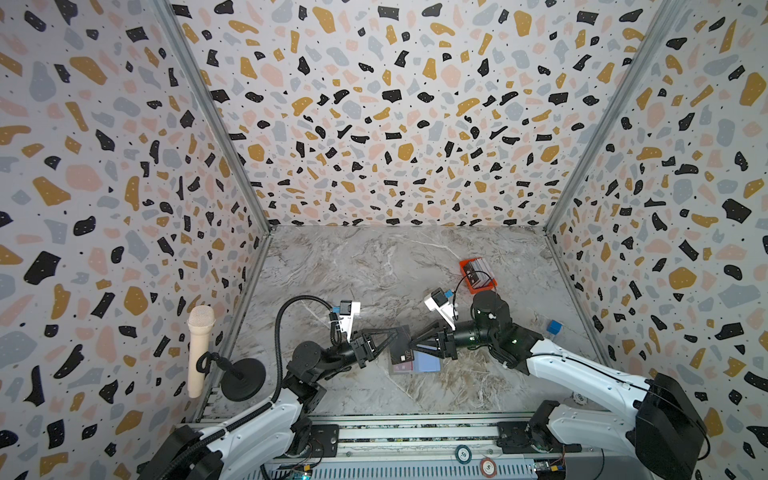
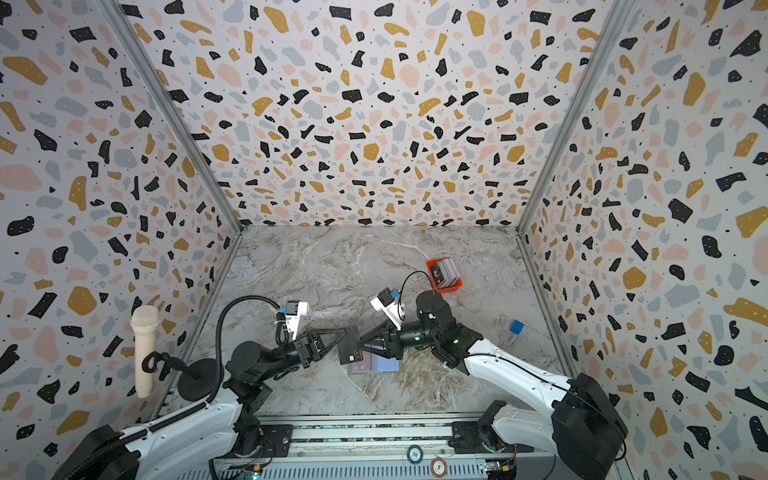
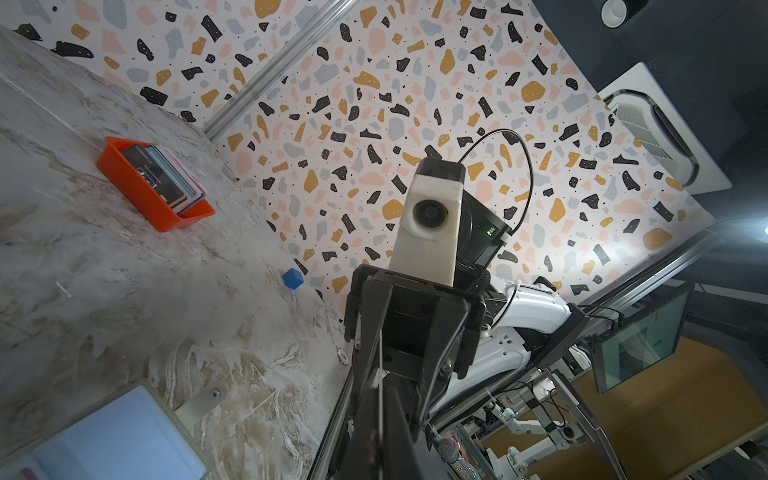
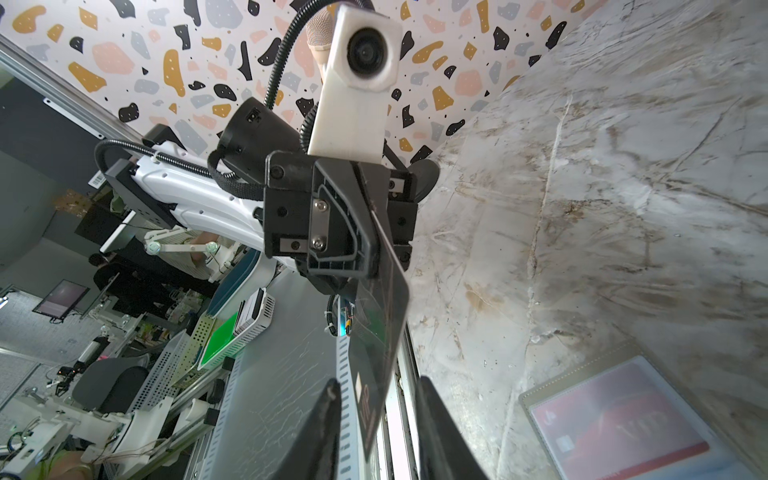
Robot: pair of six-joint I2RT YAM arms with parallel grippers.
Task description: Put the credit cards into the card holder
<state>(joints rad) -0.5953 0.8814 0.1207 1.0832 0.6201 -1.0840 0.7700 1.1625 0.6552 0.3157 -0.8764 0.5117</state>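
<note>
Early days: in a top view the left gripper (image 1: 391, 335) pinches the black card (image 1: 401, 347) by the open card holder (image 1: 429, 362), the left wrist view shows a tray (image 3: 137, 198) full of cards (image 3: 166, 176), and the right wrist view has the right gripper (image 4: 378, 392) spread around that card, red card (image 4: 615, 432) already pocketed.

A: From where do the top views look?
B: From high over the near edge of the table (image 1: 374, 266), down and forward to the back wall (image 1: 395, 124). Both top views hold the whole table; the tray (image 1: 462, 265) is right of the middle.
A: And the wrist views?
B: Low and very near. The left one faces the right wrist camera (image 3: 432, 216) and a side wall (image 3: 415, 104). The right one faces the left wrist camera (image 4: 365, 50), with the card (image 4: 378, 332) just before its lens.
A: What do they share?
B: The holder (image 3: 116, 436) and the table. The tray shows also in the left wrist view.
</note>
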